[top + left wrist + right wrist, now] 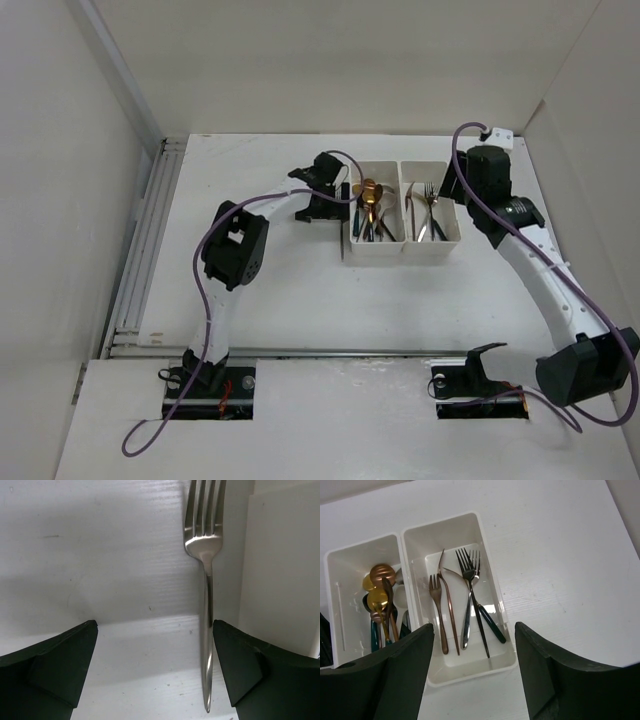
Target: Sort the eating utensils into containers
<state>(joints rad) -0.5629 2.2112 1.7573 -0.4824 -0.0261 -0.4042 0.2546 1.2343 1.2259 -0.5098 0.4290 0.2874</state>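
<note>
Forks (pixel 467 600) lay together in the right-hand white bin (pixel 492 587), silver, copper and dark-handled, their tines toward twelve o'clock. Gold and copper spoons (pixel 379 597) were heaped in the matching bin (pixel 340 605) joined to it at nine o'clock. The pair of bins sat toward twelve o'clock on a plain white table (pixel 280 300), boxed in by bare white walls (pixel 60 150), with a metal rail (pixel 140 260) running along the table's nine o'clock edge. One more silver fork (pixel 205 555) lay on the tabletop outside the bins, tines pointing away from the arm, a white bin wall just beside it at three o'clock. The left gripper (pixel 154 625) hovered over that fork with its jaws spread wide and pinching nothing; the handle ran close by the right-hand finger (pixel 240 665), though I could not tell whether they touched. The right gripper (pixel 474 627) hung above the bins from the three o'clock side, its jaws also apart and holding nothing, looking down onto the forks. Purple cables (pixel 205 300) looped along both white arms.
</note>
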